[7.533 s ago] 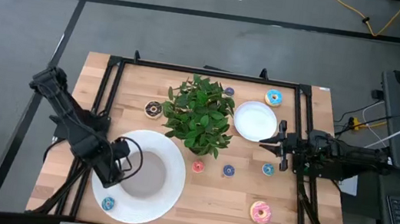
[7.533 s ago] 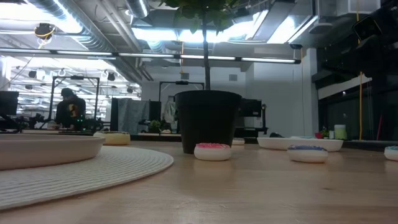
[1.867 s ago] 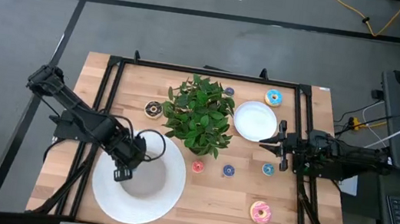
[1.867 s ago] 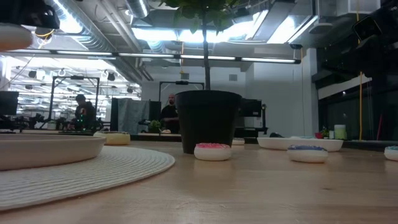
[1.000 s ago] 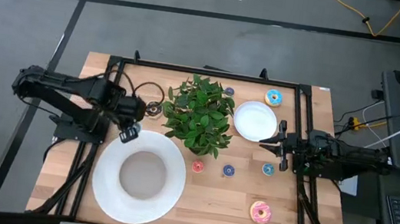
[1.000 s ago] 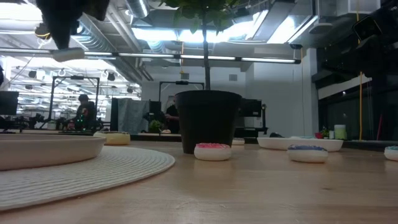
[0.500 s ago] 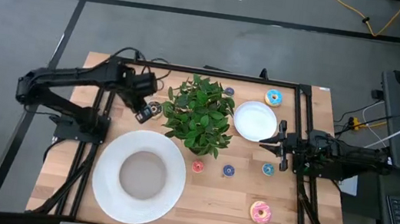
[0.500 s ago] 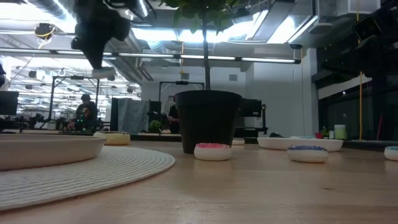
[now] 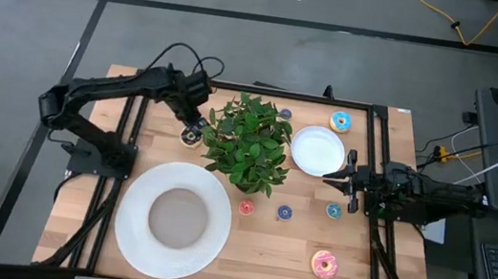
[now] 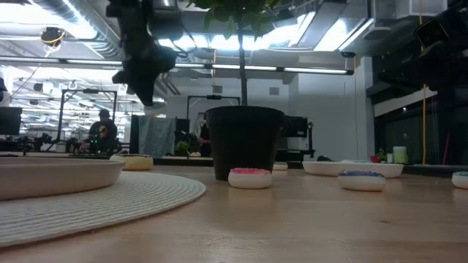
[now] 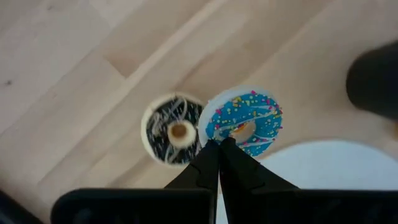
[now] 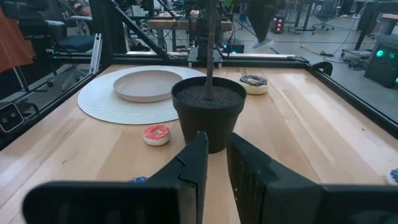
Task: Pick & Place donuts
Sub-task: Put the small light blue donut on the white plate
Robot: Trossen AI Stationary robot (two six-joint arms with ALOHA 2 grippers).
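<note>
the left gripper (image 11: 216,144), pinched tight on a blue donut (image 11: 244,122), hangs over the chocolate donut (image 11: 171,128), with every other donut yet unplaced.

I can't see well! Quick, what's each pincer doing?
Left pincer: closed, holding the small blue sprinkled donut.
Right pincer: nearly closed, holding nothing.

Left tool (image 9: 194,132): over the bench's (image 9: 357,269) far left part, just beside the potted plant (image 9: 248,144), above the chocolate donut (image 9: 191,136).
Right tool (image 9: 329,179): at the small white plate's (image 9: 317,150) near edge.
Large white plate (image 9: 173,219): near left.
Blue donut (image 9: 341,122): far right.
Pink donut (image 9: 324,263): near right.
Tiny donuts: red (image 9: 247,208), blue (image 9: 285,213), teal (image 9: 333,209).
</note>
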